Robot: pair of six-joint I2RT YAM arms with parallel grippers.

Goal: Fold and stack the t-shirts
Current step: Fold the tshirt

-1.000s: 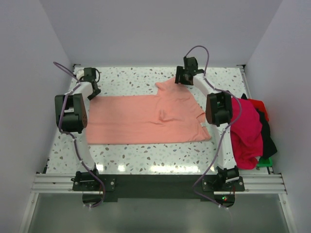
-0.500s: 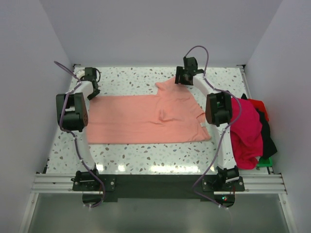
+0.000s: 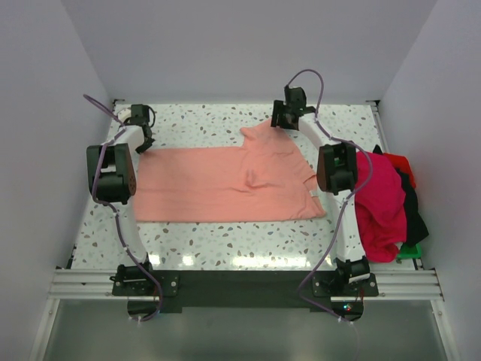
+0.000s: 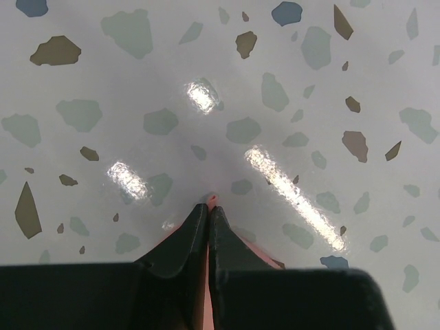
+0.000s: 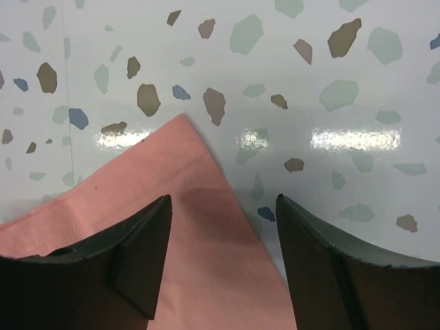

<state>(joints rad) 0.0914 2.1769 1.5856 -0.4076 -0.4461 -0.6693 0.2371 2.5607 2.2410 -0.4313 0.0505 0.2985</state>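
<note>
A salmon-pink t-shirt [image 3: 225, 184] lies spread flat across the middle of the speckled table. My left gripper [image 3: 143, 141] is at its far left corner, shut on the shirt's edge; a sliver of pink cloth [image 4: 212, 201] shows at the closed fingertips. My right gripper [image 3: 283, 120] is open over the shirt's far right sleeve corner [image 5: 185, 206], one finger over the cloth, the other over bare table. A pile of magenta [image 3: 379, 199], red [image 3: 398, 162] and black [image 3: 413, 214] t-shirts lies at the right edge.
A green plastic tray [image 3: 409, 252] peeks out under the shirt pile at the right. White walls stand close around the table [image 3: 225, 241]. The arm bases sit on a rail at the near edge.
</note>
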